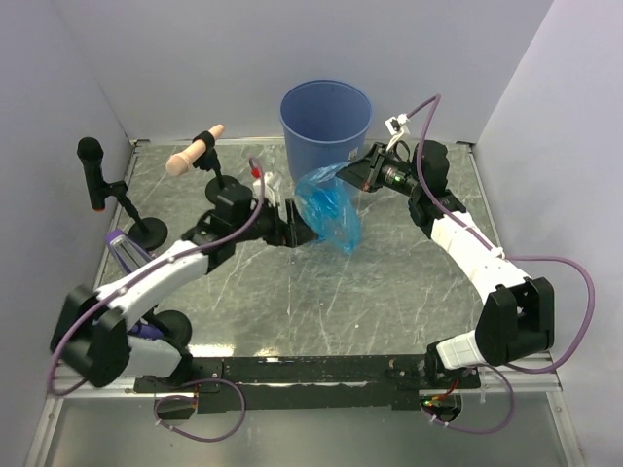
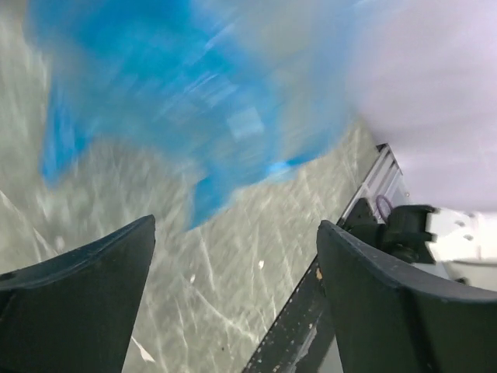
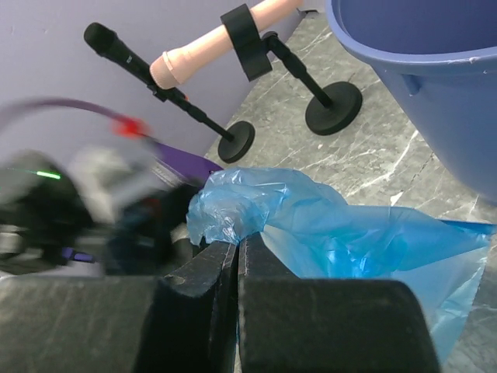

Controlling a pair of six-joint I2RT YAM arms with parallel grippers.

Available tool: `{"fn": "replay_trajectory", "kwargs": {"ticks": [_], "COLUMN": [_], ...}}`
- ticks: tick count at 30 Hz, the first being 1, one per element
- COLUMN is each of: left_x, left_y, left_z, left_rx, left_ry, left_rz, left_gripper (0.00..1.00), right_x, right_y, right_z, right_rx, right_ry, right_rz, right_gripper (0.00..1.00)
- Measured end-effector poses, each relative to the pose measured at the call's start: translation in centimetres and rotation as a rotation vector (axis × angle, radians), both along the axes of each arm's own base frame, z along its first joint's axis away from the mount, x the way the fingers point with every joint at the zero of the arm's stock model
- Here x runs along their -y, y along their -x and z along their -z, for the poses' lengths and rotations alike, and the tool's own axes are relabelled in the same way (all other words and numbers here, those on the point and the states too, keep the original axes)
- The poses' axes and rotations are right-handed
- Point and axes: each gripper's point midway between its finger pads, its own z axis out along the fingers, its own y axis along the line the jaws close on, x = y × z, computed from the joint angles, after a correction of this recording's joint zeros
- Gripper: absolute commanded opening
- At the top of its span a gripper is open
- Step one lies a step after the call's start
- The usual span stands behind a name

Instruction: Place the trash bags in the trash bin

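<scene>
We see the thin, translucent bright-blue plastic trash bag (image 1: 331, 216) hanging above the grey marbled desk (image 1: 321, 302), just in front of the round, rigid medium-blue plastic trash bin (image 1: 323, 136), which stands at the middle of the desk's far edge. The right pincer (image 3: 238, 242) is clamped tight on a bunched corner of the film, so the crumpled top sits at its fingertips and the rest drapes down and away. We judge that grip lets the flimsy bag hang free of the desk and be carried as one piece. The left pincer (image 2: 237, 224) stands wide, with nothing between its fingers. Its own camera shows the bag only as a blue blur ahead of it, near but apart. We take this as a handover, with the bag's weight on the right arm alone, the arm closer to the bin's rim. The bag's low end hangs below that rim, so we expect the next move to need a lift before the bag can go in. Near the desk's far left corner, well apart from this, stand a black microphone on a stand (image 1: 91, 161) and a peach-coloured cylinder clamped in a black stand (image 1: 195, 153).
</scene>
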Motion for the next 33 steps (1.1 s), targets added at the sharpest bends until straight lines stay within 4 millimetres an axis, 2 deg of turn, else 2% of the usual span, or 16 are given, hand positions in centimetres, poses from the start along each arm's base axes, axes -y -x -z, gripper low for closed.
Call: {"fn": "replay_trajectory", "kwargs": {"ticks": [2,4,6,11,15,16,18,21,23,24,25,27,31,32,33], "left_x": [0.3,0.8,1.6,2.6,3.0,3.1,3.1,3.1,3.1,3.1,3.0,2.8,1.0,0.4,0.0], "left_y": [-0.4,-0.9,-1.8,-4.1,-5.5,-5.8,-6.6,-7.5,-7.7,-7.9,-8.1,-8.5,-9.2,-9.3,-9.2], "left_z": [3.5,5.0,4.8,2.5,2.7,3.1,4.4,6.4,6.8,6.8,6.6,6.0,4.3,3.7,3.2], "left_rx": [-0.105,-0.165,-0.178,-0.147,-0.163,-0.174,-0.206,-0.242,-0.243,-0.242,-0.231,-0.2,-0.138,-0.118,-0.105], "left_ry": [-0.002,0.021,0.071,0.203,0.245,0.247,0.245,0.23,0.22,0.221,0.221,0.223,0.219,0.22,0.223], "left_rz": [-0.027,-0.05,-0.07,-0.132,-0.179,-0.193,-0.228,-0.274,-0.276,-0.277,-0.277,-0.276,-0.295,-0.299,-0.296], "left_gripper": [0.9,0.89,0.89,0.87,0.83,0.79,0.63,0.45,0.24,0.07,0.01,0.01,0.01,0.09,0.25], "right_x": [0.0,0.0,0.0,0.0,0.1,0.1,0.2,0.4,0.6,0.7,1.0,1.8,4.7,5.4,6.1], "right_y": [0.0,0.0,0.0,-0.6,-1.1,-1.2,-1.2,-1.4,-1.5,-1.6,-1.6,-1.6,-1.9,-2.0,-1.9], "right_z": [0.0,0.1,0.0,-0.8,-0.9,-0.8,-0.5,0.0,0.2,0.3,0.5,0.9,1.5,1.6,1.7], "right_rx": [-0.001,-0.004,-0.008,0.005,0.012,0.009,0.002,-0.008,-0.008,-0.005,0.001,0.006,0.006,0.005,0.003], "right_ry": [0.0,0.001,0.002,0.004,0.015,0.019,0.027,0.044,0.055,0.061,0.07,0.087,0.12,0.124,0.129], "right_rz": [0.002,0.004,0.003,0.008,0.026,0.03,0.037,0.051,0.059,0.063,0.068,0.084,0.149,0.168,0.182], "right_gripper": [0.0,0.0,0.0,0.0,0.0,0.0,0.0,0.0,0.0,0.0,0.0,0.0,0.0,0.0,0.0]}}
